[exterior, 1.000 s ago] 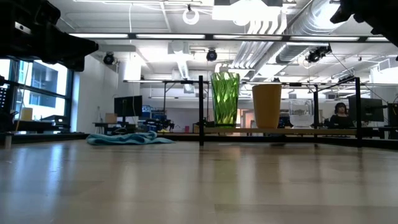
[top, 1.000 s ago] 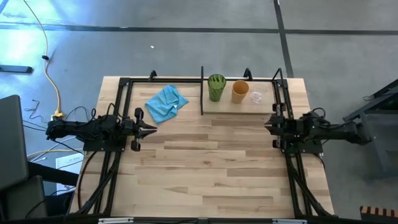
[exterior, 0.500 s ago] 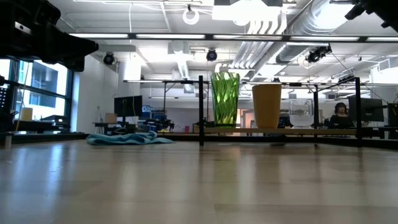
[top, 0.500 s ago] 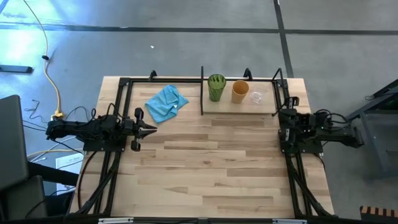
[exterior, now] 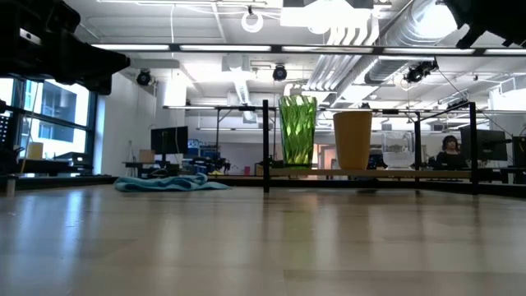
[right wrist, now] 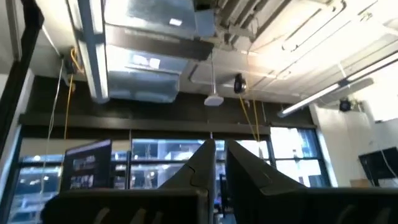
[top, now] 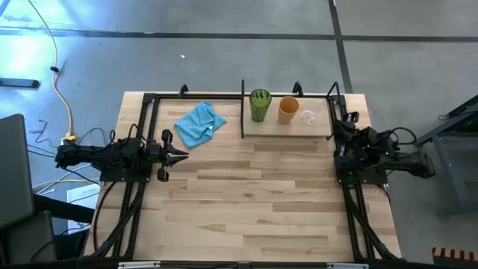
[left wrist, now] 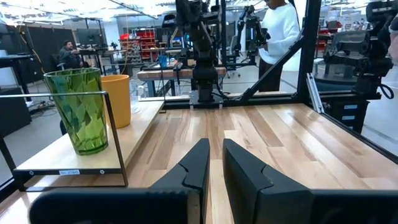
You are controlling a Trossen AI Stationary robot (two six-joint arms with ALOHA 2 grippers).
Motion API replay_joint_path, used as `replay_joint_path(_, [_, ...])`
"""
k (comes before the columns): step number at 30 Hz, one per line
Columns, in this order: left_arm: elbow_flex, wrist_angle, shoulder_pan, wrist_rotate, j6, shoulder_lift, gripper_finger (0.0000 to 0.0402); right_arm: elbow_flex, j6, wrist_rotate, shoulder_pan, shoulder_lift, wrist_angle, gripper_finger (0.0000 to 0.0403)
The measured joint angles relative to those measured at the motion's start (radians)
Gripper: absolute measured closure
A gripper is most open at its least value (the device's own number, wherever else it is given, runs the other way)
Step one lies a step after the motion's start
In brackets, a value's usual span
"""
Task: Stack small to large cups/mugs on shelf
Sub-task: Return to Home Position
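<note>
Green ribbed tumbler, orange cup and tiny clear glass stand upright in a row on the shelf, apart from one another. The tumbler is just beside the upright black divider, the orange cup is in the middle, and the glass is at the end nearest the right arm.

The left gripper hangs low over the butcher-block tabletop. Its fingers are drawn almost together with only a thin slit between them, and they hold nothing. They point across the table. The shelf lies ahead of their tips and off toward the far edge, well apart from them. A crumpled blue cloth lies near those fingers, on the far-edge side, outside the divider.

The right gripper is tilted up toward the ceiling ducts. Its fingers are likewise narrow and empty. The shelf sits below and beside that arm, with the clear glass the nearest cup.

A small white label is stuck on the shelf's front edge below the tumbler; its print is too small to read. No brand shows on the cups. A person in a white top stands beyond the table.
</note>
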State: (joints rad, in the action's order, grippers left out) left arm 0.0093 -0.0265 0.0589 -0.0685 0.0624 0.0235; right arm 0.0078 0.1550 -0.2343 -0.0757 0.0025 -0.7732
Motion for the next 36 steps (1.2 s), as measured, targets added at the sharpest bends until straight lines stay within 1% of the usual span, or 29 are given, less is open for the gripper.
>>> replay_joint_path(3, [0.000, 0.000, 0.000, 0.000, -0.002, 0.000, 0.0366, 0.000, -0.023, 0.001, 0.000, 0.000, 0.055, 0.0380])
replay_joint_path(8, [0.000, 0.000, 0.000, 0.000, -0.010, 0.000, 0.0367, 0.000, -0.106, 0.020, 0.000, -0.001, 0.281, 0.0380])
replay_joint_path(10, [0.000, 0.000, 0.000, 0.000, -0.015, 0.000, 0.0366, 0.000, -0.151, 0.068, 0.000, -0.001, 0.348, 0.0379])
replay_joint_path(13, [0.000, 0.000, 0.000, 0.000, -0.017, 0.000, 0.0367, 0.000, -0.207, 0.217, 0.000, -0.001, 0.390, 0.0379])
replay_joint_path(15, [0.000, 0.000, 0.000, 0.000, -0.017, 0.000, 0.0367, 0.000, -0.240, 0.298, 0.000, -0.001, 0.398, 0.0379])
replay_joint_path(16, [0.000, 0.000, 0.000, 0.000, -0.017, 0.000, 0.0367, 0.000, -0.258, 0.321, 0.000, -0.001, 0.403, 0.0380])
replay_joint_path(20, [0.000, 0.000, 0.000, 0.000, -0.019, 0.000, 0.0367, 0.000, -0.316, 0.349, 0.000, -0.001, 0.451, 0.0379])
replay_joint_path(24, [0.000, 0.000, 0.000, 0.000, -0.031, 0.000, 0.0366, 0.000, -0.341, 0.350, 0.000, -0.001, 0.495, 0.0380])
replay_joint_path(28, [0.000, 0.000, 0.000, 0.000, -0.038, 0.000, 0.0367, 0.000, -0.340, 0.335, 0.000, -0.001, 0.487, 0.0380])
replay_joint_path(33, [0.000, 0.000, 0.000, 0.000, -0.041, 0.000, 0.0366, 0.000, -0.337, 0.192, 0.000, -0.001, 0.500, 0.0379])
replay_joint_path(36, [0.000, 0.000, 0.000, 0.000, -0.041, 0.000, 0.0366, 0.000, -0.318, 0.163, 0.000, -0.001, 0.515, 0.0380])
